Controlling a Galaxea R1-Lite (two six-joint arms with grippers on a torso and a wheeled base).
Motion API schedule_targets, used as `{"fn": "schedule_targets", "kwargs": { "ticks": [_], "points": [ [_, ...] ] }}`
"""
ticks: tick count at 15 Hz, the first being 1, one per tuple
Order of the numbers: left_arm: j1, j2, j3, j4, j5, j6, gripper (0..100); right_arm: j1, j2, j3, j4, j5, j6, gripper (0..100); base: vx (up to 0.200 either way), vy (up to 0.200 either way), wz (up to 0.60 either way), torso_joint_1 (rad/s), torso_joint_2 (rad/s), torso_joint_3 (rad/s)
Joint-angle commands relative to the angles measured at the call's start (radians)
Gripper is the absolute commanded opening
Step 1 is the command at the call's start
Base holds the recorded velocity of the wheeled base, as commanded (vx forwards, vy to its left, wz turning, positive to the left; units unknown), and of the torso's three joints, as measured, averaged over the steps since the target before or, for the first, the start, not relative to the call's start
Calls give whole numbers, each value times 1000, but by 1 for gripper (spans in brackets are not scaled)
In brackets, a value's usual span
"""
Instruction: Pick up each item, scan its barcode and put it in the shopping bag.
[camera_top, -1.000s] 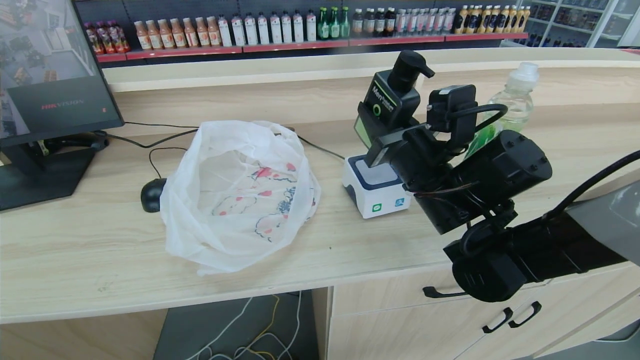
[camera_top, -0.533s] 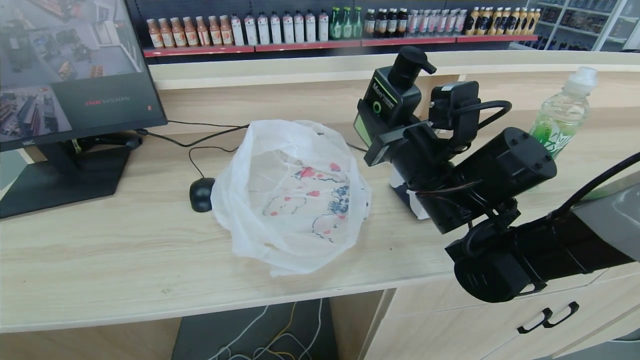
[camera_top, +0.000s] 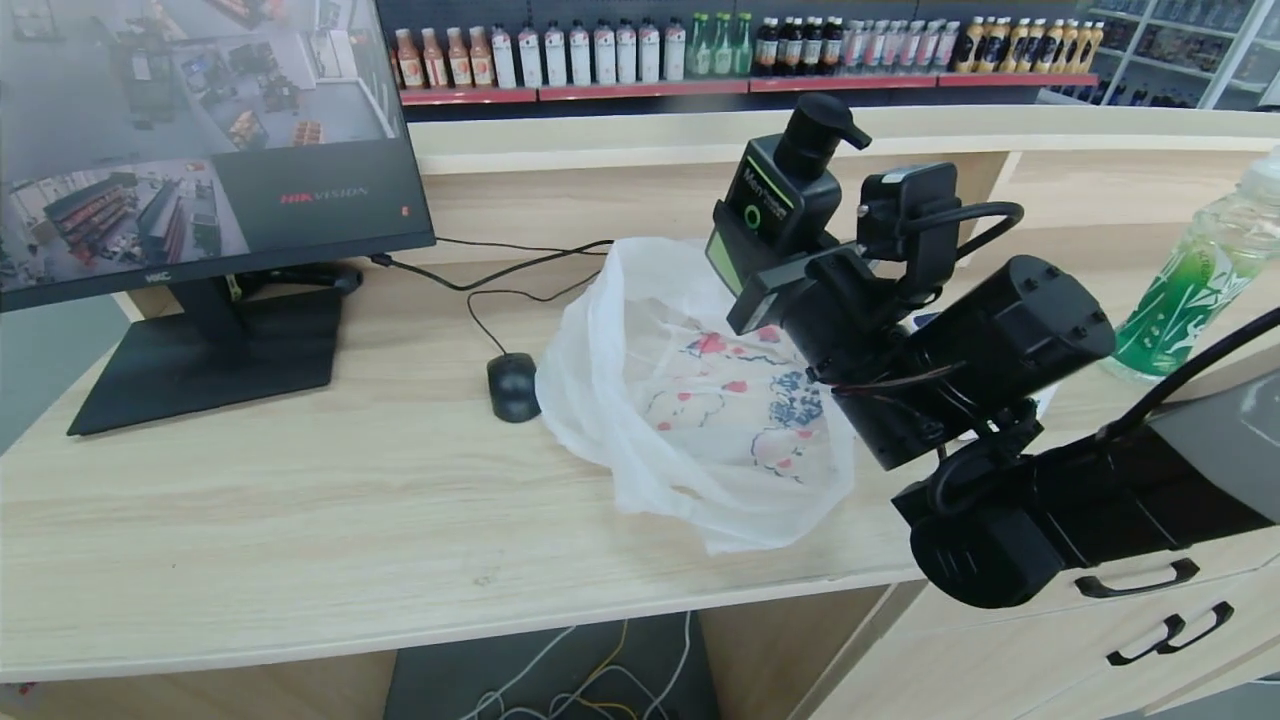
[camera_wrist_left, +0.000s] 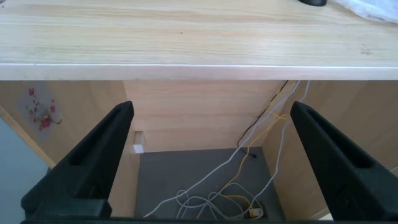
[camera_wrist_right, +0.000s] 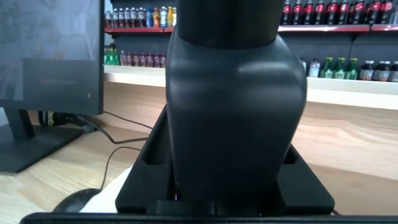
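The right end effector (camera_top: 772, 272) is clamped on a black pump bottle (camera_top: 790, 190), holding it nearly upright above the far rim of the white shopping bag (camera_top: 690, 410), which lies slumped and open-mouthed on the bench (camera_top: 300, 500). The right wrist view has the bottle (camera_wrist_right: 236, 106) square between the jaws. The left end effector (camera_wrist_left: 211, 118), fingers spread wide and holding nothing, hangs below the bench's front edge, well apart from the bag.

The step in hand appears to be the drop into the bag. The bag is thin film with no stiffness, so its rim is likely to fold under any sideways push. The bottle should be centred over the widest part of the opening and lowered straight down. Its base should be well inside before the grip is let go. Held upright, the pump head is less likely to snag the plastic. With the left arm so far off, nothing steadies the bag, so a low, gentle release looks safest.

A green drink bottle (camera_top: 1190, 280) waits on the bench to the right. A mouse (camera_top: 513, 386) lies just beside the bag.
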Motion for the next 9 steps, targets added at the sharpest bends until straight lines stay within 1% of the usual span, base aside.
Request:
{"fn": "schedule_targets", "kwargs": {
  "ticks": [1, 7, 9],
  "points": [
    [1, 2, 0, 0, -1, 0, 100, -1, -16, 23, -2, 0, 0, 0, 0, 0, 0, 0, 0, 0],
    [1, 2, 0, 0, -1, 0, 100, 12, -24, 98, -2, 0, -5, 0, 0, 0, 0, 0, 0, 0],
    [1, 2, 0, 0, -1, 0, 100, 12, -26, 101, -2, 1, -5, 0, 0, 0, 0, 0, 0, 0]
  ]
}}
